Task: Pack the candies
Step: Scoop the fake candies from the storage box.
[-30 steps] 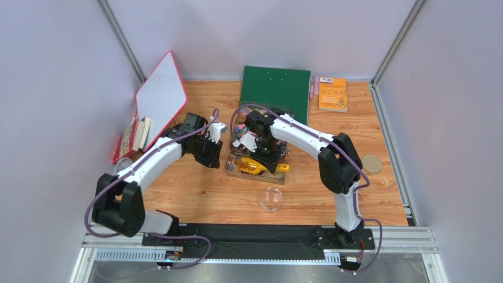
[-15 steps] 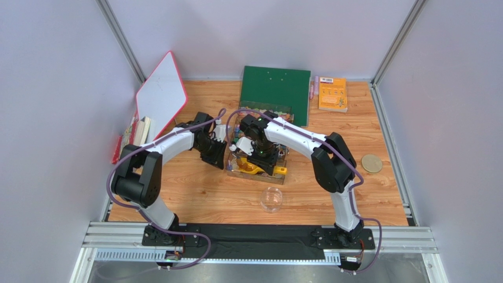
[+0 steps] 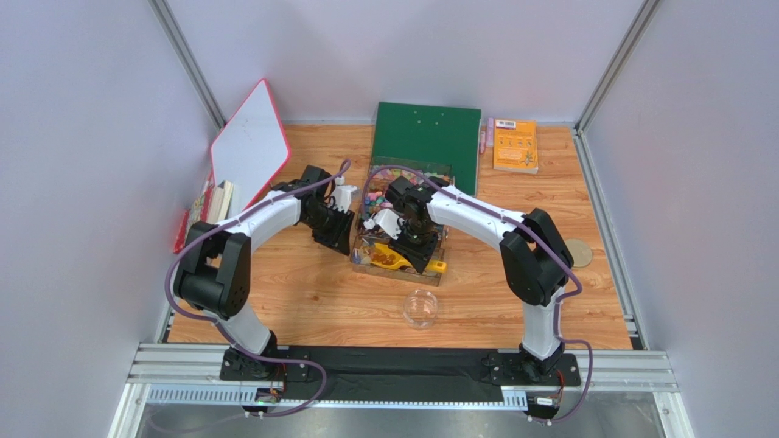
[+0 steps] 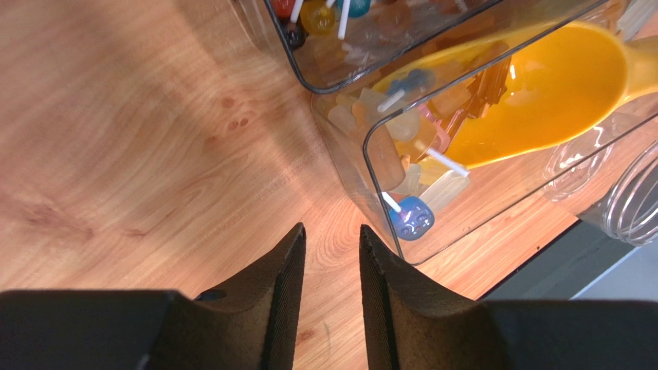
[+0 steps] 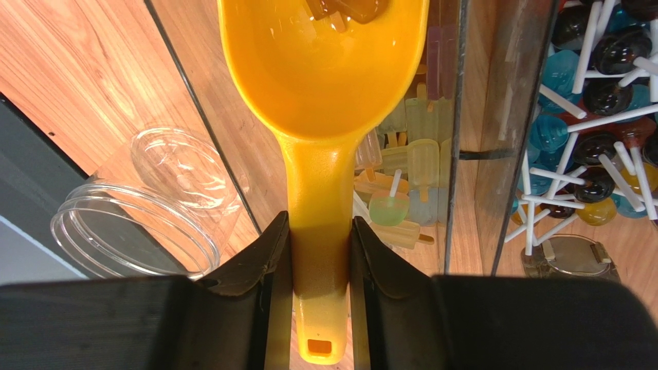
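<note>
A clear compartment box [image 3: 430,271] holds the candies [image 3: 384,196]: lollipops [image 5: 587,77] in the far part, pastel ice-pop shapes [image 5: 401,177] in the near part. My right gripper [image 5: 320,231] is shut on the handle of the yellow scoop [image 5: 324,62], whose bowl lies in the near compartment with a few orange-brown candies [image 5: 340,8] at its tip. It also shows from above [image 3: 409,245]. My left gripper [image 4: 332,239] is open and empty, low over the table at the box's left near corner, beside a blue candy [image 4: 409,217]. A clear jar [image 3: 421,307] stands empty in front of the box.
A green board [image 3: 427,137] lies behind the box, an orange book [image 3: 515,146] to its right. A whiteboard [image 3: 249,151] leans at the left wall above stacked books [image 3: 206,212]. A round coaster [image 3: 576,253] lies at the right.
My left arm has lowered its gripper slightly at the box's left side. My right gripper still holds the scoop inside the near compartment.
</note>
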Robot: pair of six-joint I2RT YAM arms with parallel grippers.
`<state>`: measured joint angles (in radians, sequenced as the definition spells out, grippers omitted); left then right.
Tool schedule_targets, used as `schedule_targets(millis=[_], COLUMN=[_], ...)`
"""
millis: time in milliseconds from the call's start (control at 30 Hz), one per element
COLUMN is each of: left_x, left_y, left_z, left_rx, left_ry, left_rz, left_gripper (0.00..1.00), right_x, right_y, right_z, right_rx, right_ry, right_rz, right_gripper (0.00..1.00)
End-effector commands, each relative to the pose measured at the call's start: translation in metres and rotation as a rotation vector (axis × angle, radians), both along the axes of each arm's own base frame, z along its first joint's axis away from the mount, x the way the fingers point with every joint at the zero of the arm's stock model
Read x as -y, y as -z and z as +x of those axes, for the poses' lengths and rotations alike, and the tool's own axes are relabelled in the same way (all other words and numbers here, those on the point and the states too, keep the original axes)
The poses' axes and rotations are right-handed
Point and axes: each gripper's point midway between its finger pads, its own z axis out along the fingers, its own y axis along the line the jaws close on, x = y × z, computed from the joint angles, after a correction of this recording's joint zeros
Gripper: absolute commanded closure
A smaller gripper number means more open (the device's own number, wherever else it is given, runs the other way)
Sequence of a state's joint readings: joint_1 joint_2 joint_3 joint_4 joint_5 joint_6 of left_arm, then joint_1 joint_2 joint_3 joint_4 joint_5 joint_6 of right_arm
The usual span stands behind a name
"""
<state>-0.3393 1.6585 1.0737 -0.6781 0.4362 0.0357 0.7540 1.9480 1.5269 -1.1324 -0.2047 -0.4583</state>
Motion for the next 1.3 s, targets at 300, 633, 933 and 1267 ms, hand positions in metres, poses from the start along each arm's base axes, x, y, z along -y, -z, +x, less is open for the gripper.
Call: schedule_targets(millis=[300, 633, 933, 1267], left_x=[-0.004, -0.006, -0.007, -0.019], left_y=[-0.059, -0.074, -0.084, -0.093], left_z=[0.020, 0.026, 0.025, 0.033], left_rx=[0.137, 0.149, 0.196, 0.273], left_ry=[0.107, 0.130, 0.148, 0.139], left_rz=[-0.004, -0.010, -0.015, 0.048], left_gripper=[0.59, 0.59, 0.56, 0.55], right_x=[-0.022, -0.003, 0.007, -0.001], right_y=[-0.026, -0.027, -0.038, -0.036], right_z=[0.028, 0.028, 0.018, 0.007], right_rx=[0.247, 0.248, 0.267, 0.348], right_ry=[0.017, 0.060, 0.074, 0.046], right_rz=[0.257, 0.197, 0.208, 0.414], right_gripper=[1.00, 1.00, 1.00, 1.00])
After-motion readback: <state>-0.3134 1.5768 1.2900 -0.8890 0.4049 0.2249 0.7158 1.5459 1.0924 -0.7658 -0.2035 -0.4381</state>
